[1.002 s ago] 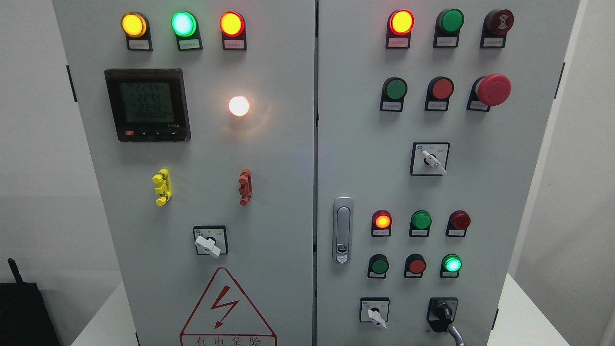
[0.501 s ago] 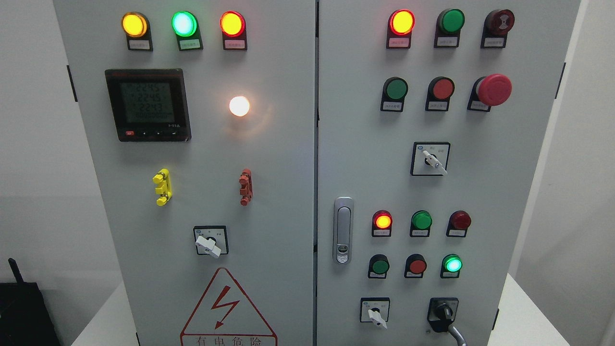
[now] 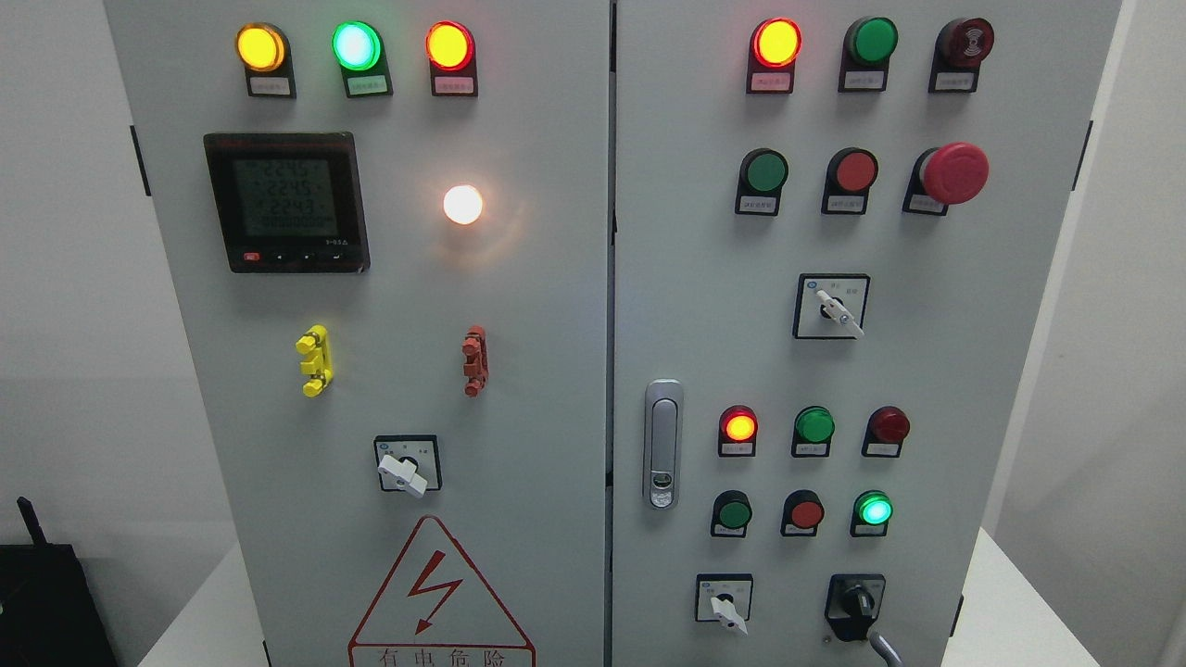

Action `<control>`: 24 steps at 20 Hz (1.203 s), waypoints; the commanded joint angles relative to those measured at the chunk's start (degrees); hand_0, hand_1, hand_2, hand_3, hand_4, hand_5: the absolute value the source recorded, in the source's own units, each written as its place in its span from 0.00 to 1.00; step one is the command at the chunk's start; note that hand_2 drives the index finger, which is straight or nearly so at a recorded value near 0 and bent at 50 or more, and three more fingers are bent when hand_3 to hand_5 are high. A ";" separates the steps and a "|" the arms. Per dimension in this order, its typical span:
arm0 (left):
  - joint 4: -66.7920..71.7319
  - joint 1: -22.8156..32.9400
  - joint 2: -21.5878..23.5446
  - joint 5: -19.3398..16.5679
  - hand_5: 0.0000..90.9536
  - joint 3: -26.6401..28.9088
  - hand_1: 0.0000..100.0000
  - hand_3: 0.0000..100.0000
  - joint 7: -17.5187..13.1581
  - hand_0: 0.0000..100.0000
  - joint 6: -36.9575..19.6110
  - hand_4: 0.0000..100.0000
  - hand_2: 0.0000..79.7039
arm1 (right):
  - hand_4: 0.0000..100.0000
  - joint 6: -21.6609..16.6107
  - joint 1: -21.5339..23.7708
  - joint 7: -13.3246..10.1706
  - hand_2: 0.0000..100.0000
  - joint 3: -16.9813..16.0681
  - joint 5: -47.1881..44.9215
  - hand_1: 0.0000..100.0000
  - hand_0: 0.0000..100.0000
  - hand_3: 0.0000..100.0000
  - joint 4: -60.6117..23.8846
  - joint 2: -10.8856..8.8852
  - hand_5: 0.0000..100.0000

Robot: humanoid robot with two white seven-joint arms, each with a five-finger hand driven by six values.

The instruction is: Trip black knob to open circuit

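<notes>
The black rotary knob (image 3: 857, 604) sits at the cabinet's lower right, handle near vertical. Only a fingertip of one hand is visible, so grip state cannot be told.

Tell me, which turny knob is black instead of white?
The black knob at the bottom right corner of the right door. The other three, one in the middle right, one just left of it and one on the left door, have white handles.
</notes>
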 commanded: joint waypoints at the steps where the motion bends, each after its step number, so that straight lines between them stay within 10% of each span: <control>1: 0.00 -0.12 0.01 0.14 0.00 0.14 0.39 0.00 -0.02 0.12 -0.20 0.00 0.00 | 1.00 -0.80 0.35 0.41 0.10 -0.55 -0.24 0.00 0.00 1.00 -2.28 -0.18 0.99; 6: 0.00 -0.12 0.01 0.14 0.00 0.14 0.39 0.00 -0.02 0.12 -0.20 0.00 0.00 | 0.93 -0.80 2.98 0.50 0.05 -1.60 -1.47 0.00 0.00 1.00 -4.91 -0.44 0.88; 10: 0.00 -0.12 0.01 0.14 0.00 0.14 0.39 0.00 -0.02 0.12 -0.20 0.00 0.00 | 0.64 -0.98 6.50 1.02 0.01 -1.52 -2.96 0.00 0.00 0.90 -7.81 -0.88 0.58; 20: 0.00 -0.12 0.01 0.14 0.00 0.14 0.39 0.00 -0.02 0.12 -0.11 0.00 0.00 | 0.00 -1.33 11.51 3.75 0.00 -1.25 -3.49 0.00 0.00 0.03 -11.51 -1.49 0.00; 24: 0.00 -0.12 0.01 0.14 0.00 0.14 0.39 0.00 -0.02 0.12 -0.20 0.00 0.00 | 0.00 -1.42 11.87 3.84 0.00 -1.25 -3.49 0.00 0.00 0.00 -11.95 -1.49 0.00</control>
